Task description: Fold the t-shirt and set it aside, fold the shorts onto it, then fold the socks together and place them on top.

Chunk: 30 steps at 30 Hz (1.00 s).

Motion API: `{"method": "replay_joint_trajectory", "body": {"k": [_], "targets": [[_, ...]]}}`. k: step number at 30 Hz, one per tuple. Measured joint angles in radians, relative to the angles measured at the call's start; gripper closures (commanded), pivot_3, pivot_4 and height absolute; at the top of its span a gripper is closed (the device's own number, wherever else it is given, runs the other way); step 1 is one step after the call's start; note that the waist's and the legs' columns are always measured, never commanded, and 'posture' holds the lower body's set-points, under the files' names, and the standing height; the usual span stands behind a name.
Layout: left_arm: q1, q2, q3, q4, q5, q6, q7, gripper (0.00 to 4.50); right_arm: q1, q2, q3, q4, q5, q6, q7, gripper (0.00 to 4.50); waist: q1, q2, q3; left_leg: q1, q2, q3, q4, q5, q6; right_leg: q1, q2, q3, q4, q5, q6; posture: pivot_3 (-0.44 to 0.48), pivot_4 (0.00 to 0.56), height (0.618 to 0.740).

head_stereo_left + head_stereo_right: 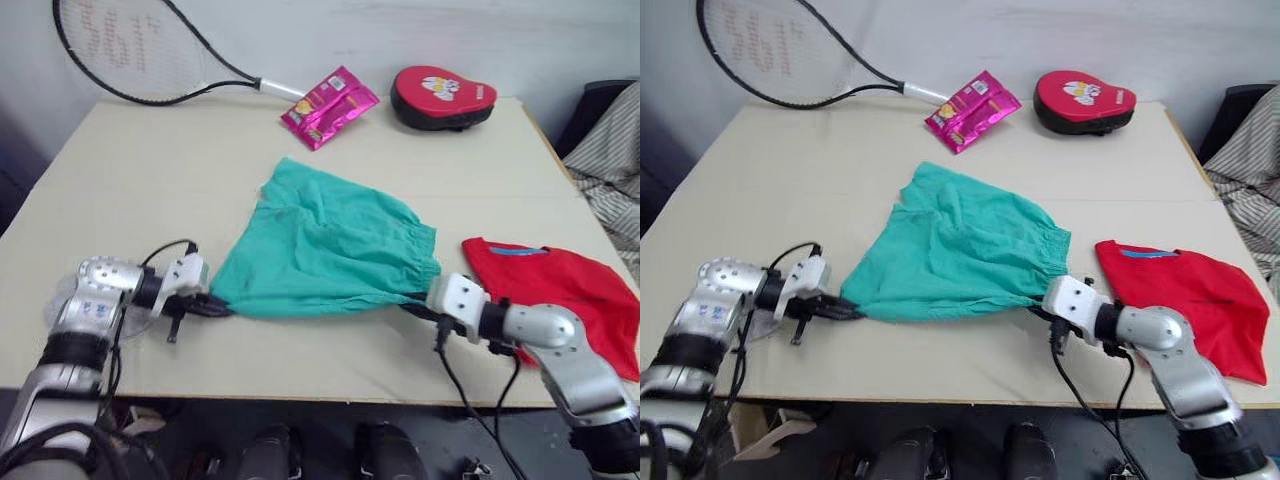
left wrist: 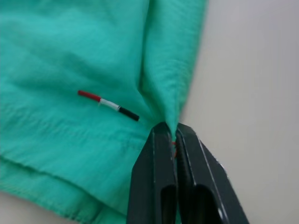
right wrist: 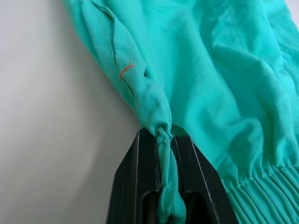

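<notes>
Both fingers (image 2: 175, 140) (tips buried) pinching shorts (image 1: 325, 245), t-shirt (image 1: 560, 290) half-hidden

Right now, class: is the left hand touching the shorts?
Touching. The left wrist view shows the left hand pinching a fold of the shorts.

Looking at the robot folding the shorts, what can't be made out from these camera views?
- Shorts: the underside is hidden against the table in the head views.
- T-shirt: its near corner is covered by the right arm.
- Right gripper: the shorts' bunched cloth hides the inner faces of its fingers in the right wrist view.
- Left gripper: its base is cut off by the left wrist view's edge.
- Racket: its head is cut off by the picture's edge.
</notes>
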Motion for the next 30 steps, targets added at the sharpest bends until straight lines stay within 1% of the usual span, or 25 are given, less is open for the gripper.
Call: {"method": "replay_joint_trajectory", "body": {"k": [2, 4, 5, 9, 12, 15, 17, 19, 20, 21, 23, 24, 25, 26, 28, 30], "targets": [[0.102, 0.081, 0.009, -0.21, -0.08, 0.152, 0.0, 4.43, 0.024, -0.007, -0.022, 0.004, 0.031, -0.001, 0.022, 4.5, -0.003, -0.006, 0.006, -0.001, 0.0, 0.0, 0.0, 0.0, -0.001, 0.001, 0.0, 0.0, -0.003, -0.002, 0.003, 0.0, 0.15, 0.74], [0.208, 0.159, 0.038, -0.387, -0.164, 0.276, 0.001, 4.43, 0.07, -0.029, -0.039, 0.003, 0.063, -0.004, 0.056, 4.5, 0.0, -0.006, 0.009, 0.0, 0.001, 0.0, -0.001, -0.001, -0.002, 0.001, 0.0, 0.001, -0.006, -0.002, 0.003, 0.0, 0.15, 0.74], [0.236, 0.178, 0.052, -0.447, -0.201, 0.326, 0.002, 4.43, 0.093, -0.042, -0.045, 0.003, 0.073, -0.014, 0.076, 4.5, 0.003, -0.005, 0.01, 0.001, 0.001, 0.0, -0.001, -0.002, -0.005, 0.0, -0.001, 0.001, -0.005, -0.002, 0.003, 0.0, 0.15, 0.74], [0.34, 0.233, 0.117, -0.583, -0.306, 0.464, 0.014, 4.43, 0.191, -0.102, -0.066, -0.023, 0.112, -0.042, 0.158, 4.5, 0.019, -0.003, 0.012, 0.002, 0.001, -0.001, -0.003, -0.001, -0.011, -0.001, -0.001, 0.001, -0.004, -0.002, 0.002, 0.0, 0.15, 0.74], [0.36, 0.252, 0.171, -0.616, -0.389, 0.554, 0.024, 4.43, 0.241, -0.114, -0.098, -0.057, 0.164, -0.013, 0.185, 4.5, 0.027, -0.003, 0.012, 0.002, 0.001, -0.001, -0.005, 0.001, -0.013, -0.002, -0.001, 0.001, -0.004, -0.003, 0.0, 0.0, 0.15, 0.74], [0.338, 0.286, 0.226, -0.638, -0.484, 0.646, 0.018, 4.43, 0.275, -0.146, -0.135, -0.114, 0.21, 0.033, 0.197, 4.5, 0.029, -0.002, 0.012, 0.002, 0.001, -0.001, -0.007, 0.001, -0.013, -0.003, -0.001, 0.001, -0.004, -0.003, -0.001, 0.0, 0.15, 0.74], [0.242, 0.304, 0.25, -0.61, -0.538, 0.689, 0.007, 4.43, 0.296, -0.158, -0.175, -0.159, 0.264, 0.077, 0.204, 4.5, 0.035, -0.003, 0.013, 0.002, 0.001, -0.002, -0.008, 0.002, -0.014, -0.003, -0.001, 0.0, -0.005, -0.003, -0.001, 0.0, 0.15, 0.74], [0.073, 0.296, 0.257, -0.523, -0.559, 0.7, 0.004, 4.43, 0.29, -0.16, -0.23, -0.198, 0.349, 0.151, 0.187, 4.5, 0.042, -0.003, 0.013, 0.002, 0.001, -0.002, -0.007, 0.002, -0.015, -0.003, 0.0, 0.0, -0.005, -0.003, -0.001, 0.0, 0.15, 0.74], [-0.06, 0.273, 0.239, -0.447, -0.557, 0.697, 0.006, 4.43, 0.278, -0.162, -0.265, -0.216, 0.4, 0.199, 0.169, 4.5, 0.047, -0.003, 0.013, 0.002, 0.001, -0.002, -0.007, 0.003, -0.014, -0.002, 0.0, 0.0, -0.004, -0.002, -0.001, 0.0, 0.15, 0.74], [-0.137, 0.257, 0.23, -0.4, -0.55, 0.688, 0.007, 4.43, 0.26, -0.163, -0.284, -0.227, 0.427, 0.225, 0.157, 4.5, 0.048, -0.003, 0.013, 0.002, 0.001, -0.001, -0.007, 0.003, -0.014, -0.002, 0.0, 0.0, -0.005, -0.002, -0.001, 0.0, 0.15, 0.74], [-0.342, 0.178, 0.168, -0.264, -0.495, 0.634, 0.012, 4.43, 0.228, -0.164, -0.338, -0.241, 0.498, 0.293, 0.115, 4.5, 0.056, -0.004, 0.013, 0.002, 0.001, -0.001, -0.006, 0.003, -0.014, -0.002, 0.001, 0.0, -0.004, -0.001, 0.0, 0.0, 0.15, 0.74], [-0.411, 0.146, 0.141, -0.204, -0.46, 0.593, 0.012, 4.43, 0.205, -0.163, -0.357, -0.243, 0.529, 0.324, 0.09, 4.5, 0.056, -0.004, 0.013, 0.001, 0.0, 0.0, -0.006, 0.003, -0.013, -0.002, 0.001, 0.001, -0.005, -0.001, 0.0, 0.0, 0.15, 0.74], [-0.503, 0.085, 0.109, -0.104, -0.408, 0.528, 0.017, 4.43, 0.173, -0.161, -0.375, -0.232, 0.566, 0.366, 0.055, 4.5, 0.059, -0.004, 0.013, 0.001, 0.0, 0.0, -0.006, 0.003, -0.013, -0.002, 0.001, 0.0, -0.004, -0.001, 0.0, 0.0, 0.15, 0.74], [-0.58, 0.028, 0.084, -0.014, -0.357, 0.453, 0.024, 4.43, 0.137, -0.16, -0.381, -0.217, 0.589, 0.4, 0.024, 4.5, 0.061, -0.006, 0.014, 0.0, 0.0, 0.0, -0.004, 0.006, -0.008, -0.002, 0.002, 0.0, -0.004, -0.001, 0.0, 0.0, 0.15, 0.74], [-0.729, -0.085, 0.038, 0.184, -0.239, 0.27, 0.062, 4.43, 0.074, -0.159, -0.388, -0.183, 0.613, 0.462, -0.042, 4.5, 0.062, -0.009, 0.015, -0.001, 0.0, 0.0, -0.002, 0.006, -0.006, -0.002, 0.003, 0.0, -0.004, 0.0, 0.001, 0.0, 0.15, 0.74], [-0.86, -0.178, -0.006, 0.38, -0.121, 0.057, 0.105, 4.43, 0.022, -0.153, -0.387, -0.145, 0.618, 0.519, -0.113, 4.5, 0.06, -0.011, 0.016, -0.004, 0.0, 0.002, 0.0, 0.005, -0.004, -0.004, 0.003, 0.0, -0.006, 0.0, 0.002, 0.0, 0.15, 0.74]]}}
